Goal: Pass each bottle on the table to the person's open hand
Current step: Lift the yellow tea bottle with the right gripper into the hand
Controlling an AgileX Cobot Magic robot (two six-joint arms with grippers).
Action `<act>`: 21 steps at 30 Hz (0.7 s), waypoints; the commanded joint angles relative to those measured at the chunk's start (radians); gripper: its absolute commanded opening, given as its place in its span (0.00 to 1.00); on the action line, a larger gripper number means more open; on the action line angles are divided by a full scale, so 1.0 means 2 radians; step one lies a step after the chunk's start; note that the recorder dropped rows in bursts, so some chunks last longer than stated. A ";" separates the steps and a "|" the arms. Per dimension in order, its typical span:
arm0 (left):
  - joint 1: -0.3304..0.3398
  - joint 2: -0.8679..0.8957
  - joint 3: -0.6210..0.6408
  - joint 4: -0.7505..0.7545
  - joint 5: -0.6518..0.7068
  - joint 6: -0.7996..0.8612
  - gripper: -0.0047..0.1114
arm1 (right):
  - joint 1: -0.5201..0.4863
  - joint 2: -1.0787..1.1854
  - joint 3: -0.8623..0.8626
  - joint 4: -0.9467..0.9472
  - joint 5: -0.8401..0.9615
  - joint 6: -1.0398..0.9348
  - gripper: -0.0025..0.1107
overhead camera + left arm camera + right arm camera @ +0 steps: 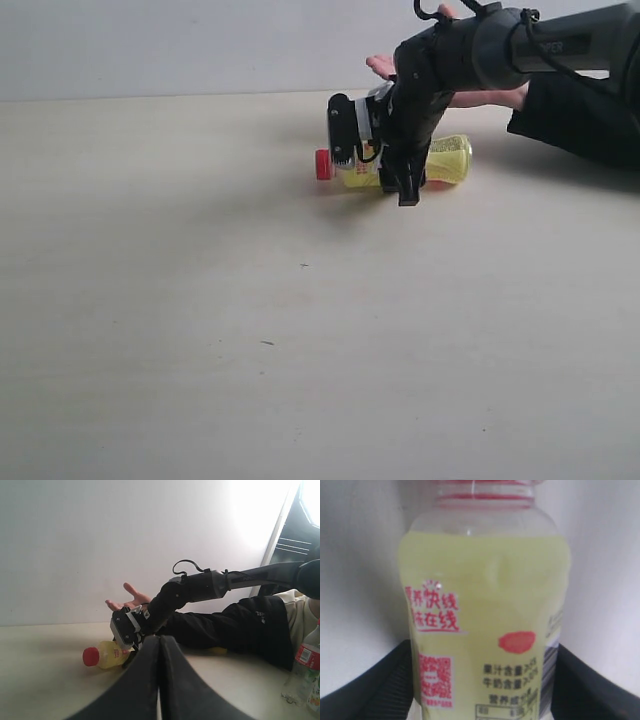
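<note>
One yellow bottle [450, 158] is in play. It lies on its side on the table [200, 300], just in front of and below the person's open hand [382, 66], with the red cap [323, 164] pointing away from the person's sleeve. The hand is held palm up, fingers spread, clear of the table.

Right gripper [403, 180]: reached down beside the hand, jaws set either side of the bottle's body. In the right wrist view both black fingers [390, 680] meet the bottle's sides with no gap visible, so I read it as clamped on. The bottle is not yet lifted.

Left gripper [160, 645]: pressed shut on nothing, parked well apart from the hand.

A clear bottle with a red label [305, 660] stands well away from the hand, past the elbow end of the sleeve.

Handling, by judgement:
- Small plastic bottle, looks empty, so probably light.
- Thin wall: a shallow dent shows above the label, so it will likely give under a hard squeeze.
- The glossy printed wrap looks slippery.
- Round body lying flat, so it could roll if nudged off-centre.
- Best hold looks like mid-body across the label, near the balance point, not the narrow neck.
- Tilt could swing the heavier end down on the way up to the hand.
</note>
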 commanded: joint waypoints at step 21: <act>0.000 -0.003 0.002 0.002 -0.001 -0.002 0.04 | -0.011 -0.267 -0.004 0.024 0.190 0.476 0.02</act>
